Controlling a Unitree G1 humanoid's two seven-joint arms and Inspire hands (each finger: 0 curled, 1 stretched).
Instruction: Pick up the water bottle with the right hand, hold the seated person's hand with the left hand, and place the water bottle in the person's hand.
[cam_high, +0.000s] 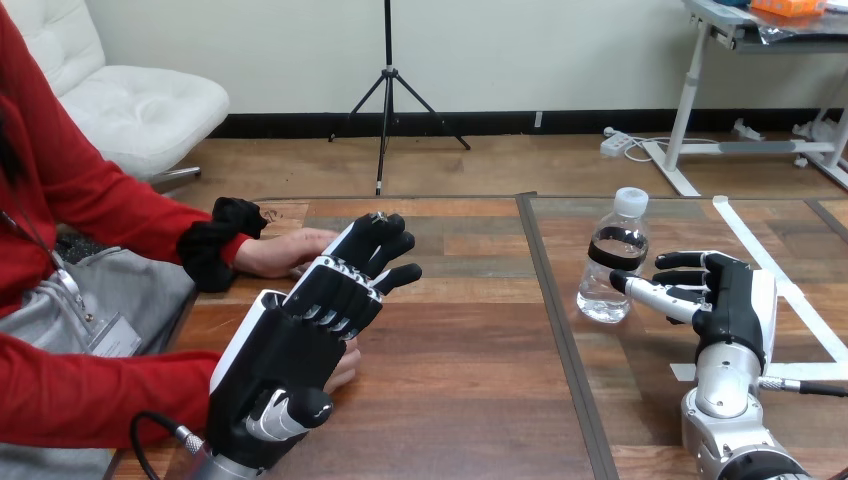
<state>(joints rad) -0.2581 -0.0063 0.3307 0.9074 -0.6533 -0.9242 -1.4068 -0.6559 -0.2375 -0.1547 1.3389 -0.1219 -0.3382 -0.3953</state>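
Observation:
A clear water bottle (613, 257) with a white cap and a dark label stands upright on the table right of centre. My right hand (722, 293) is just right of it, open, its thumb reaching toward the bottle's lower part and its fingers a little apart from it. My left hand (310, 320) is raised at the left, open with straight fingers. The person's hand (285, 252) lies flat on the table just beyond it, partly hidden by my fingers. A second hand of the person (344, 366) peeks out under my left palm.
The wooden table (480, 380) has a dark seam (556, 330) running from front to back just left of the bottle. White tape strips (770, 270) lie on the table at the far right. The person's red sleeves lie along the table's left edge.

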